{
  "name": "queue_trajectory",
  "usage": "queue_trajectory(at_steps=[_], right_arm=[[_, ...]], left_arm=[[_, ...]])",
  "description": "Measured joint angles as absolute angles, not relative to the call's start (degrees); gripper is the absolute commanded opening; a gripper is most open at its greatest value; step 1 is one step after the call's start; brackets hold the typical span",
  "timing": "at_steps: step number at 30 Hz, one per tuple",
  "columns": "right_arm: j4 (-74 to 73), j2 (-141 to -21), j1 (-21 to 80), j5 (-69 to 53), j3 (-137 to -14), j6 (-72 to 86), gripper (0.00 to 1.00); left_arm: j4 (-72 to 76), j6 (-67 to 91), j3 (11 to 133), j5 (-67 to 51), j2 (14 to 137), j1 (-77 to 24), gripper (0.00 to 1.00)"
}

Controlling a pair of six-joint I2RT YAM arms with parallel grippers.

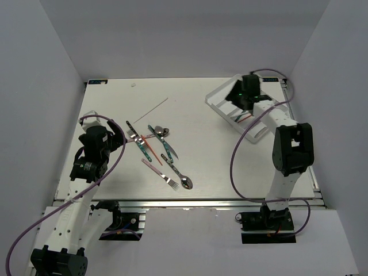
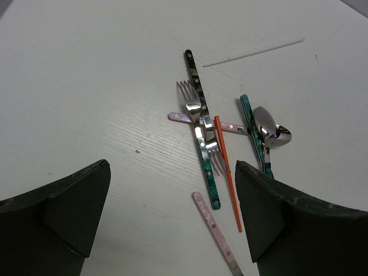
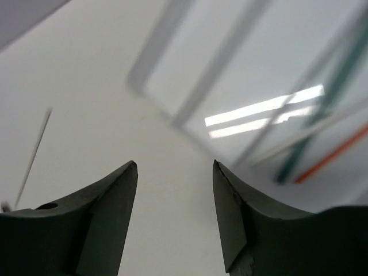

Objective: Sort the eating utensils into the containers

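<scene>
Left fingers (image 2: pixel 69 218) stand wide apart and empty, framing the utensils (image 2: pixel 202 129) heaped on the counter (image 2: pixel 86 86) just beyond their tips, probably lined up to choose 1. Right fingers (image 3: pixel 109 224) are apart too, gripping nothing, moving fast over the edge of the clear tray (image 3: pixel 149 49), where a teal handle (image 3: pixel 313 121) and an orange stick (image 3: pixel 336 152) lie past the right-hand tip. No readable writing shows.

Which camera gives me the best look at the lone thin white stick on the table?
Left wrist: the stick lies whole and sharp there. The top view shows it only as a faint line; the right wrist shows a blurred streak at its left edge, probably it.
</scene>
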State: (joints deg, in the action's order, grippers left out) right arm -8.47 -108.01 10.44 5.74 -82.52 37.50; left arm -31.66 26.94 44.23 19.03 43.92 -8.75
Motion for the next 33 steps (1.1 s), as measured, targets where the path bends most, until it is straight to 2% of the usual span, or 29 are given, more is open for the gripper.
queue_trajectory(at_steps=[6,10,13,21,33], right_arm=[[-7.6,-107.3,34.5,4.4,-84.0,24.8,0.55],[-9.4,-108.9,47.1,5.8,-85.7,19.9,0.40],[-10.5,-112.2,52.5,7.4,-88.5,17.2,0.34],[-12.6,-121.9,58.1,7.7,-93.5,11.6,0.36],[-13.6,-129.0,59.7,7.2,-99.4,9.4,0.37]], left_arm=[[-31.7,27.0,44.2,19.1,44.1,-8.8,0.98],[-31.7,27.0,44.2,19.2,44.1,-8.8,0.98],[-31.7,27.0,44.2,19.3,44.1,-8.8,0.98],[-31.7,27.0,44.2,19.3,44.1,-8.8,0.98],[-31.7,27.0,44.2,19.2,43.7,-8.8,0.98]])
